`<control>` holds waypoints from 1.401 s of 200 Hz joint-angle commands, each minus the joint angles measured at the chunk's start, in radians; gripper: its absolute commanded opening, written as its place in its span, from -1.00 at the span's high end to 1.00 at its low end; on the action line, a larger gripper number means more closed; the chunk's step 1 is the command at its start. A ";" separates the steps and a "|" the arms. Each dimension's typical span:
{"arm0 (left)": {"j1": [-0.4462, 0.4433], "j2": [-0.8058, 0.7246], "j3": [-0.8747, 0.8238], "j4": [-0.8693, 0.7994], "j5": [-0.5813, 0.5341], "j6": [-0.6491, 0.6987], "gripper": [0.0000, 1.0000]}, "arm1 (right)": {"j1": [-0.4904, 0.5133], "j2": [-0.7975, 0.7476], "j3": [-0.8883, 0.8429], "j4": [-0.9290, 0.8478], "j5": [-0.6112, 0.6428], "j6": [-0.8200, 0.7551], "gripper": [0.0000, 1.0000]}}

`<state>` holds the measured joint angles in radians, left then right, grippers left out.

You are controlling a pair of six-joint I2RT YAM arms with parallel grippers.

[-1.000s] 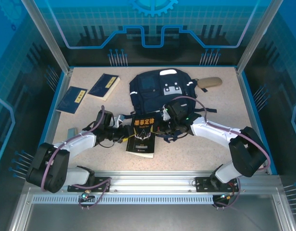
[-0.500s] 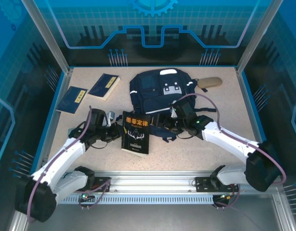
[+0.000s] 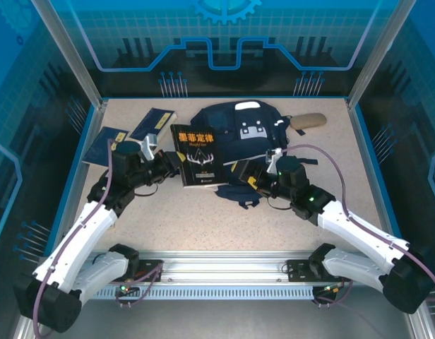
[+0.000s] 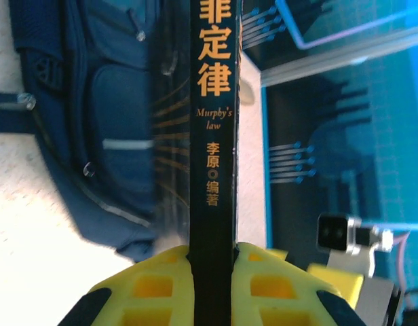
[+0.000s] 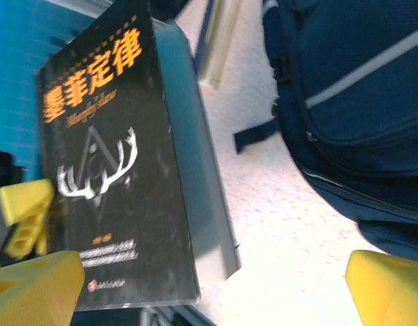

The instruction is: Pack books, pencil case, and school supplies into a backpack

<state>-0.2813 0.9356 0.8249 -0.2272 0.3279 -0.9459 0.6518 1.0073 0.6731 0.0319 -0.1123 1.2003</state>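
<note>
My left gripper [image 3: 174, 164] is shut on the black book with gold-orange print [image 3: 197, 157], holding it lifted and upright just left of the backpack [image 3: 239, 131]. In the left wrist view the yellow fingers [image 4: 146, 285] clamp the book's spine [image 4: 212, 136], and the backpack [image 4: 107, 102] lies to the left. My right gripper [image 3: 247, 181] hovers open in front of the backpack; between its fingers [image 5: 34, 288] I see the book's cover [image 5: 107, 170] and bare table. Two navy books [image 3: 155, 121] [image 3: 97, 147] lie at the back left. The tan pencil case [image 3: 308, 121] rests right of the backpack.
Dark backpack straps [image 3: 240, 198] trail onto the table near my right gripper. The blue-rimmed table edge [image 3: 82, 152] runs close behind the navy books. Bare tabletop [image 3: 203, 226] lies in front between the arms.
The left gripper closed on the black book and carried it up and back toward the backpack's left side. The right gripper opened, let go of the book and drew back right.
</note>
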 commanded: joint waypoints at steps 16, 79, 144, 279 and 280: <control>-0.019 0.064 0.086 0.271 -0.092 -0.207 0.91 | 0.037 0.016 -0.021 0.300 -0.009 0.197 -1.00; -0.038 0.122 0.133 0.315 -0.194 -0.324 0.90 | 0.170 0.178 0.137 0.365 0.017 0.411 -1.00; -0.050 0.144 0.150 0.340 -0.210 -0.392 0.90 | 0.197 0.358 0.235 0.552 0.025 0.531 -0.99; -0.056 0.066 0.108 0.228 -0.158 -0.378 0.91 | 0.076 0.353 0.141 0.565 0.032 0.551 -0.07; -0.056 0.065 0.108 0.228 -0.158 -0.377 0.91 | 0.073 0.353 0.141 0.563 0.031 0.551 -0.06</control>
<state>-0.3305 1.0679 0.9154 -0.0319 0.1318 -1.3350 0.7517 1.3869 0.8333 0.5697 -0.0868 1.7485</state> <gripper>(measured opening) 0.127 0.573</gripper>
